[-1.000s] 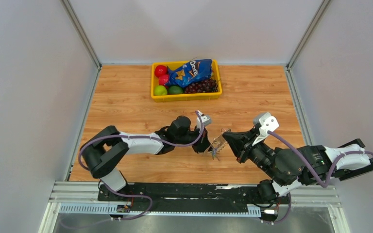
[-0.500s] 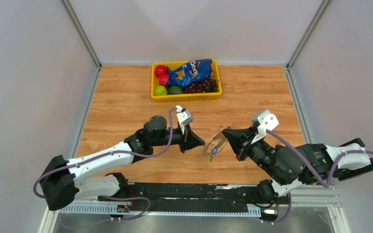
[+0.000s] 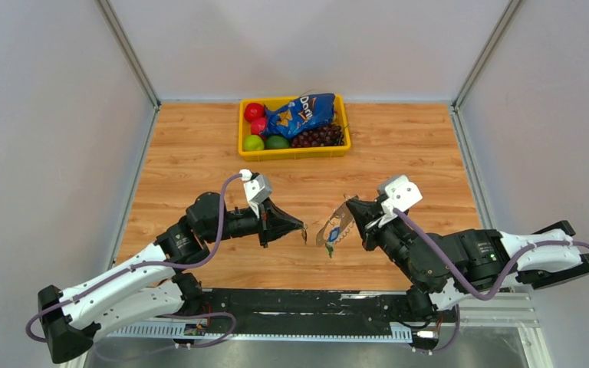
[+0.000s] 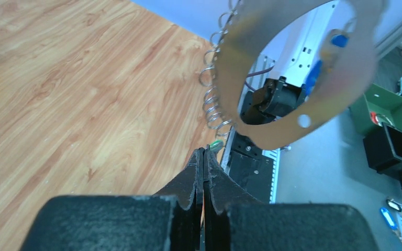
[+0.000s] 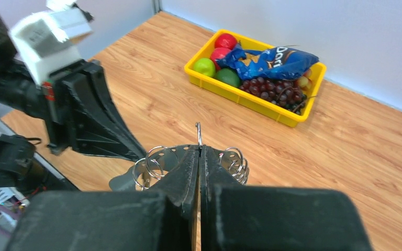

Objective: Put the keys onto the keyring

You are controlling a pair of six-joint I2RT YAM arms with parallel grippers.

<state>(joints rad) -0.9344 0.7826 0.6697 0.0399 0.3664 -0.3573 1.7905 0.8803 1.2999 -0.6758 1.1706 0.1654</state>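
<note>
My right gripper [image 3: 352, 215] is shut on the keyring [image 3: 339, 223], a silvery band with a small blue piece [image 3: 333, 233], and holds it above the table. In the right wrist view the band [image 5: 163, 157] curves under the shut tips [image 5: 199, 149], with wire rings on both sides. My left gripper [image 3: 302, 228] is shut and stands a short gap left of the keyring. A thin small key [image 3: 305, 237] pokes from its tips. In the left wrist view the keyring [image 4: 272, 133] fills the upper right beyond the shut tips [image 4: 204, 150], and the key is only a sliver there.
A yellow bin [image 3: 295, 153] at the back holds fruit, grapes and a blue chip bag [image 3: 303, 113]; it also shows in the right wrist view [image 5: 251, 102]. Grey walls close in both sides of the wooden table [image 3: 192, 169].
My left gripper has drawn back to the left, away from the keyring, staying shut. My right gripper has shifted a little left with the keyring.
</note>
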